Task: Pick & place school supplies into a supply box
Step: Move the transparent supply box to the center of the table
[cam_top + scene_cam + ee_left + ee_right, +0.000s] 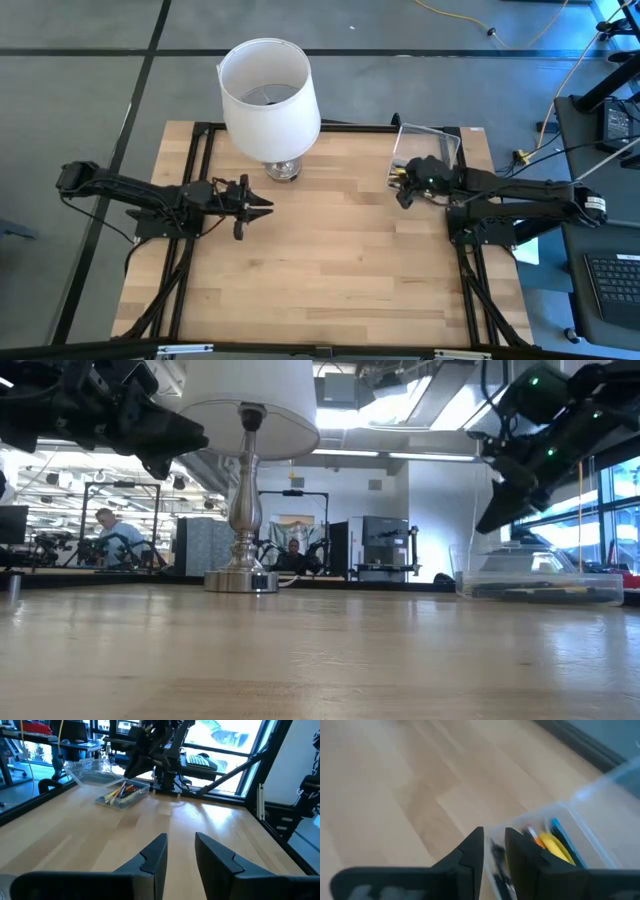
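Note:
The supply box [432, 150] is a shallow clear container at the table's far right, with its clear lid [89, 770] open behind it. Pens and pencils in yellow, orange and blue [551, 842] lie inside it; they also show in the left wrist view [122, 791]. My right gripper [404, 187] hovers just above the box's left end [495, 845], fingers a narrow gap apart and empty; in the low view [497, 510] it is clear of the box [540, 582]. My left gripper [262, 205] waits above the table's left middle, narrowly open and empty [181, 854]. No scissors show.
A table lamp with a large white shade [268, 92] stands on its metal foot [240, 580] at the far middle of the wooden table [330, 270], between the two arms. People sit in the room behind [110, 530].

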